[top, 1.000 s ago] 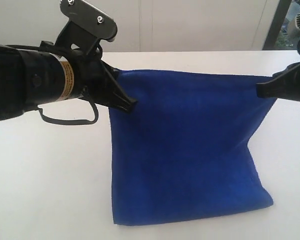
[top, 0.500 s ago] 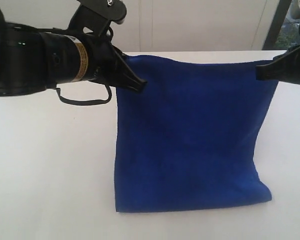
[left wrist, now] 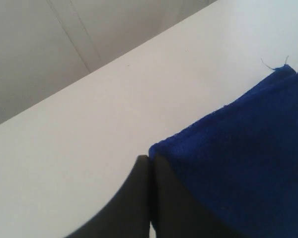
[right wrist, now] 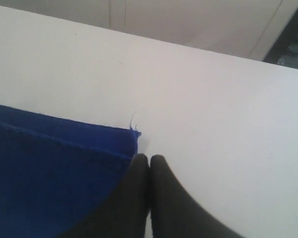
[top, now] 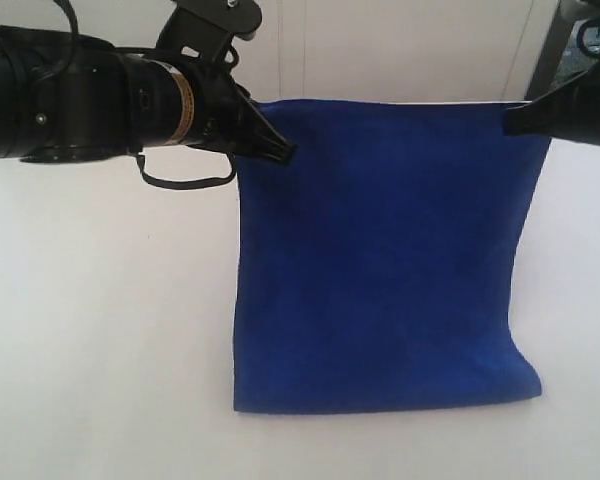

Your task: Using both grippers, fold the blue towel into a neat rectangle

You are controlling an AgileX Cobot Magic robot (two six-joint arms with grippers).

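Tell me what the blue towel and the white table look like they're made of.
The blue towel: soft cloth, perhaps microfibre or terry; matte, with a fuzzy nap and frayed threads at the corners. The table: hard, smooth white top with no visible grain; possibly laminate or painted board, the look leaves it open.

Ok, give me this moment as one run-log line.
left pincer: shut on blue towel corner | right pincer: shut on opposite corner | blue towel: top edge held taut, lower edge on table
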